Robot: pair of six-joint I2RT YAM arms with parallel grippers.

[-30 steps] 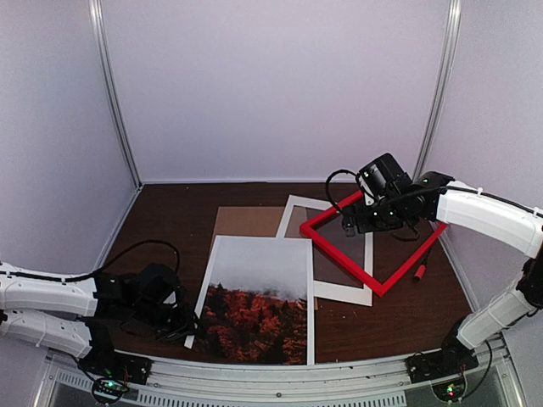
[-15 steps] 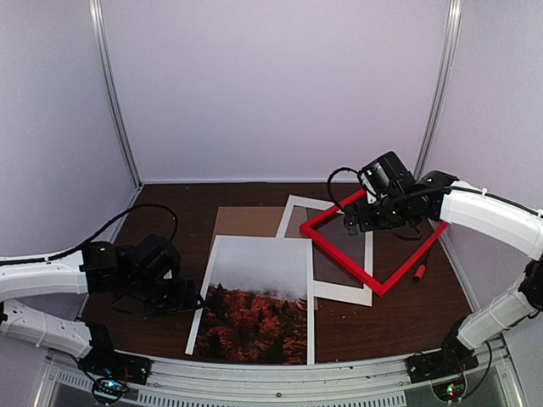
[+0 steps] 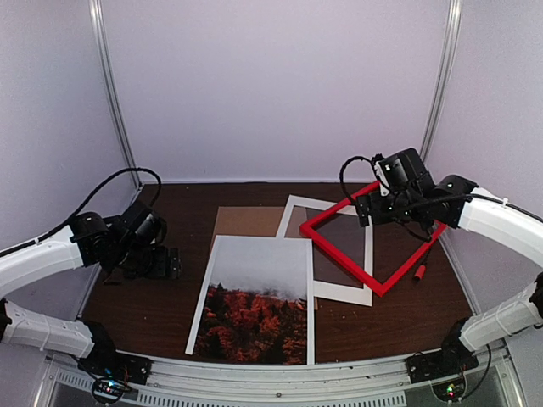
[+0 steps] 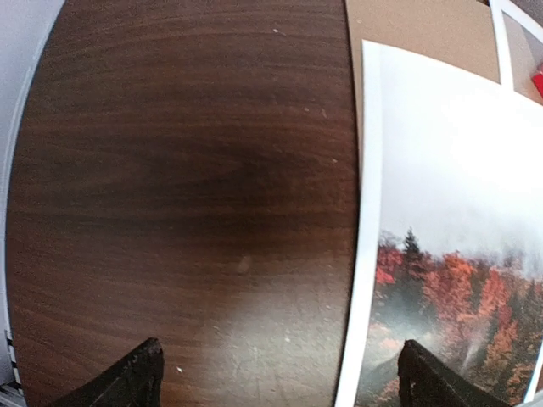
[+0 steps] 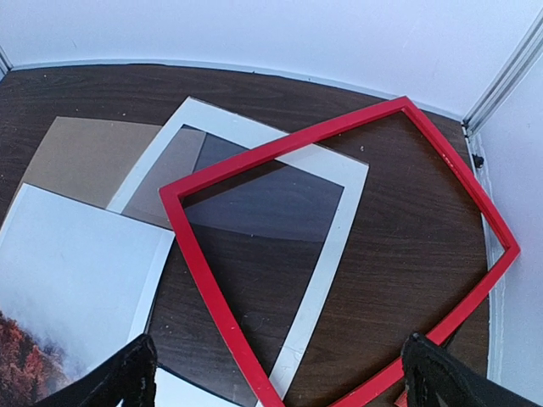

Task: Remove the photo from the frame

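Note:
The photo (image 3: 254,297), misty sky above red-orange trees, lies flat on the table near the front, apart from the frame. It also shows in the left wrist view as the photo (image 4: 441,212) and in the right wrist view as the photo (image 5: 76,254). The red frame (image 3: 341,260) lies turned like a diamond across the white mat (image 3: 335,291). My left gripper (image 3: 170,263) hangs open and empty over bare table, left of the photo. My right gripper (image 3: 373,210) is open above the frame's far corner, with the frame (image 5: 208,288) below it and nothing between its fingers.
A brown backing board (image 3: 246,220) lies behind the photo, partly under it and the mat (image 5: 327,263). A small red piece (image 3: 418,273) sits beside the frame's right corner. Walls close off the table on the back and sides.
My left gripper has opened, risen and drawn back to the left, away from the photo's left edge; the photo lies flat. My right gripper has shifted slightly right above the frame.

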